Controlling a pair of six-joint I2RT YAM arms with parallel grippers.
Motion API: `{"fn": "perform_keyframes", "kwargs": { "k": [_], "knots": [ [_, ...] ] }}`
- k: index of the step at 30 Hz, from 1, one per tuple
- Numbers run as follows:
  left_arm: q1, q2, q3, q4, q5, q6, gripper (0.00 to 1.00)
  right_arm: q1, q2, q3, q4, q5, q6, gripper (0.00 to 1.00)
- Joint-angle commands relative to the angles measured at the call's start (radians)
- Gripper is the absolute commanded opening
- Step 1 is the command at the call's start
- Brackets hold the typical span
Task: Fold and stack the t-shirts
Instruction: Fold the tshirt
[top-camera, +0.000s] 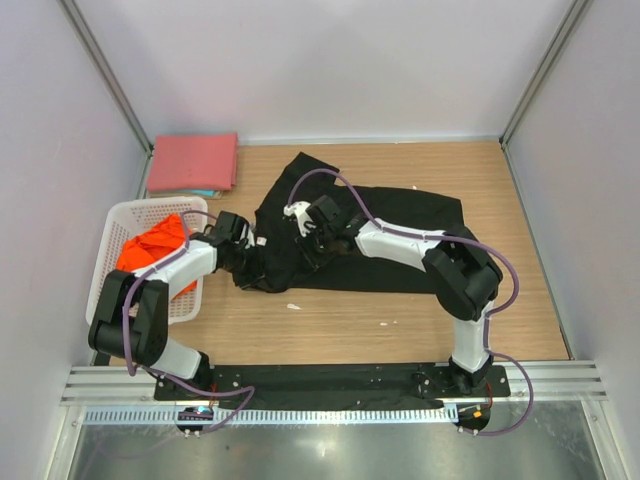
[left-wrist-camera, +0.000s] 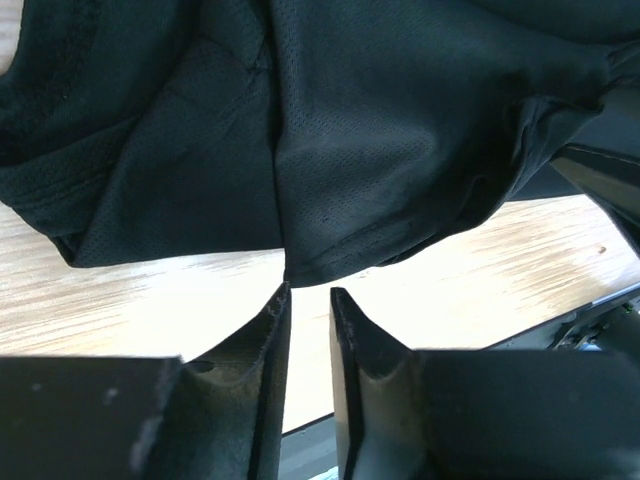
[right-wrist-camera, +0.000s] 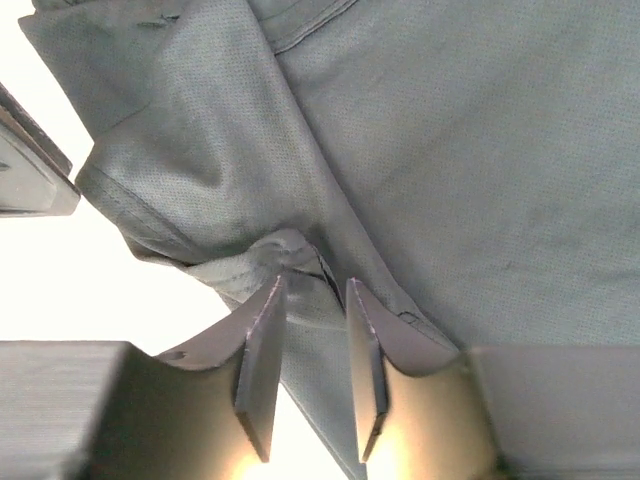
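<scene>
Operator: What sits around you on the bench (top-camera: 330, 330)?

Arm: At my left stands a white mesh basket (top-camera: 110, 245) with the orange t-shirt (top-camera: 150, 248) crumpled inside. The pinkish-red t-shirt (top-camera: 193, 161) lies folded flat at the far left corner, apart from the rest. A couple of small white scraps (top-camera: 293, 306) lie on bare wood near the front.

Operator: And the black one?

Arm: The black t-shirt (top-camera: 420, 215) is spread across the middle of the bench. Its left end is rumpled, and that is where both my wrists meet.

Operator: Anything in the way?

Arm: My right arm (top-camera: 395, 243) lies across the cloth and hides part of it.

Operator: Pose?

Arm: My left arm (top-camera: 185, 262) is bent sharply, with the elbow over the basket's near end. Its forearm crosses the basket's rim toward the shirt's left edge. My right elbow stands out to the right, and that forearm reaches left.

Operator: End effectors?

Arm: My left end effector (left-wrist-camera: 308, 290) is narrow. Bare wood shows between its fingers, and the shirt's hem sits just at the tips. My right end effector (right-wrist-camera: 310, 288) is narrowly apart at a bunched fold, and I cannot tell whether it pinches the cloth.
</scene>
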Motion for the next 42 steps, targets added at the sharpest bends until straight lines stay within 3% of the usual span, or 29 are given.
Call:
{"fn": "perform_keyframes", "kwargs": {
  "k": [1,8,24,31,39,41,42],
  "knots": [
    [-0.011,-0.033,-0.009,0.025,-0.015,-0.01,0.24,-0.004,0.006,0.072,-0.006,0.008,-0.039,0.38],
    [-0.022,-0.031,-0.019,0.027,-0.024,-0.018,0.32,-0.016,0.051,0.116,-0.028,-0.013,-0.059,0.45],
    [-0.049,0.028,-0.03,0.107,-0.004,-0.058,0.31,-0.016,0.06,0.089,-0.029,-0.138,-0.082,0.45],
    [-0.049,0.03,-0.032,0.11,-0.041,-0.066,0.22,-0.017,0.087,0.101,-0.049,-0.149,-0.093,0.45],
    [-0.051,0.042,-0.032,0.107,-0.064,-0.066,0.0,-0.016,0.089,0.081,-0.057,-0.142,-0.099,0.44],
    [-0.051,0.045,-0.03,0.105,-0.067,-0.064,0.0,-0.016,0.084,0.078,-0.051,-0.139,-0.099,0.41],
    [-0.051,0.047,-0.03,0.105,-0.068,-0.064,0.0,-0.016,0.083,0.081,-0.049,-0.138,-0.096,0.33]
  ]
}}
